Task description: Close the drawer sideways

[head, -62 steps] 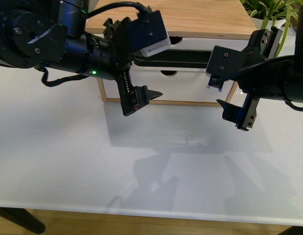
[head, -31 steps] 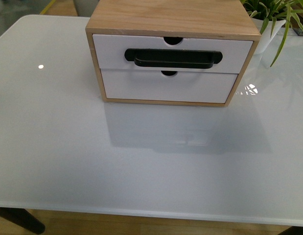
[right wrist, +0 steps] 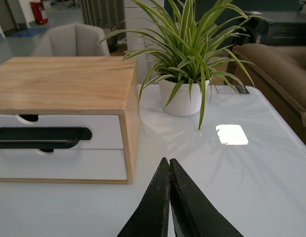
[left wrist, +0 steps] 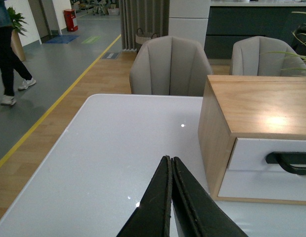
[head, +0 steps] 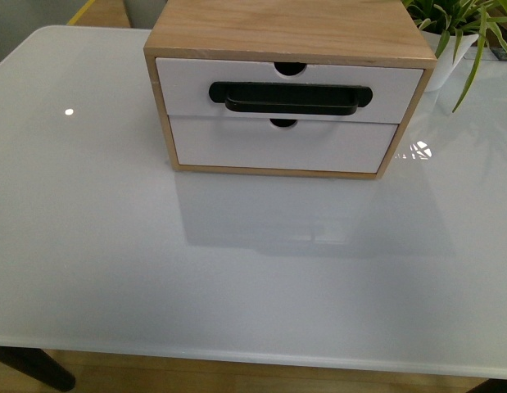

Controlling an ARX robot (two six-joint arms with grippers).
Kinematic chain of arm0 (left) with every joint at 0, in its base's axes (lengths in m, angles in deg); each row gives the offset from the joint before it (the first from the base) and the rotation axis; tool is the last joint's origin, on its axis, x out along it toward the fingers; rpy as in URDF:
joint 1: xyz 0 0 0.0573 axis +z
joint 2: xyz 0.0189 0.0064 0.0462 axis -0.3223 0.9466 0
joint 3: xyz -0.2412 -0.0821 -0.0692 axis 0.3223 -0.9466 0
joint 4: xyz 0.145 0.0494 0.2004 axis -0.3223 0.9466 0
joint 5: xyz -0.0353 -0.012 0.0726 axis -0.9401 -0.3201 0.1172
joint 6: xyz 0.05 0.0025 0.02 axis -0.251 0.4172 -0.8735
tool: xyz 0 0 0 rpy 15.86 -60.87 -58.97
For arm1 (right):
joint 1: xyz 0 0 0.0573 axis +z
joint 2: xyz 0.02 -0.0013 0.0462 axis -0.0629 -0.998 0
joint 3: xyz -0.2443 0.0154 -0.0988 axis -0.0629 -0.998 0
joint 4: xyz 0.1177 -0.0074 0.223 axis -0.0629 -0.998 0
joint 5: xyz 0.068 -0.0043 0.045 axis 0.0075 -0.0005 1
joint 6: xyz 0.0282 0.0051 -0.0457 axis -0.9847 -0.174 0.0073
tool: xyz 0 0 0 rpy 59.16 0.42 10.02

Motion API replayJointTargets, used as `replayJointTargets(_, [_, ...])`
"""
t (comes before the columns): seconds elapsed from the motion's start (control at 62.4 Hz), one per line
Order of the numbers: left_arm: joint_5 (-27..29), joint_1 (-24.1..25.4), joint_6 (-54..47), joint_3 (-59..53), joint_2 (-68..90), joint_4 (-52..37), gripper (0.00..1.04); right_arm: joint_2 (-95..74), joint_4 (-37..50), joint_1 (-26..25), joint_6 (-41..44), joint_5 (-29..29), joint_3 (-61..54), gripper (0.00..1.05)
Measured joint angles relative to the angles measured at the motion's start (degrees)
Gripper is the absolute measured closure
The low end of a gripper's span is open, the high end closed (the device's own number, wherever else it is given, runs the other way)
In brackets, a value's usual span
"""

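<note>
Wooden cabinet (head: 290, 33) at the far middle of the white bench (head: 237, 278), two white-fronted drawers stacked inside. Upper drawer (head: 179, 82), with black handle (head: 290, 97) and a half-round notch in its top edge, pushed in flush with the frame; contents hidden. Lower drawer (head: 237, 147), no handle, likewise shut, with a small notch at its top edge.

Potted plant (right wrist: 185, 49) in a white pot, just beside the cabinet on the right side, leaves drooping over the bench. Grey chairs (left wrist: 170, 64) beyond the far edge of the bench. Nothing lying in front of the drawers.

No arms seen from the front. Left gripper (left wrist: 171, 173) with fingers pressed together, pinching nothing, off the cabinet's left side above the bench. Right gripper (right wrist: 169, 173) pressed together too, holding nothing, off the cabinet's right side near the plant.
</note>
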Motion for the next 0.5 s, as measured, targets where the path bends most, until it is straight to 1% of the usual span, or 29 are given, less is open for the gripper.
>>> replayJointTargets(0.08, [0.24, -0.11, 0.00, -1.79, -3.13, 1.42, 1.03, 4.24, -3.15, 0.00, 0.00, -0.02, -1.05, 1.03])
replayJointTargets(0.273, [0.37, -0.11, 0.00, -5.97, -13.88, 8.02, 1.03, 17.88, -14.49, -0.04, -0.02, 0.00, -2.97, 1.03])
replayJointTargets(0.353, [0.33, -0.15, 0.00, -8.11, -14.82, 6.08, 1.03, 21.90, -17.97, -0.04, -0.02, 0.00, -2.99, 1.03])
replayJointTargets(0.497, [0.39, -0.15, 0.00, -8.83, -21.77, 12.44, 1.03, 29.05, -24.57, -0.04, -0.04, 0.00, -3.04, 1.03])
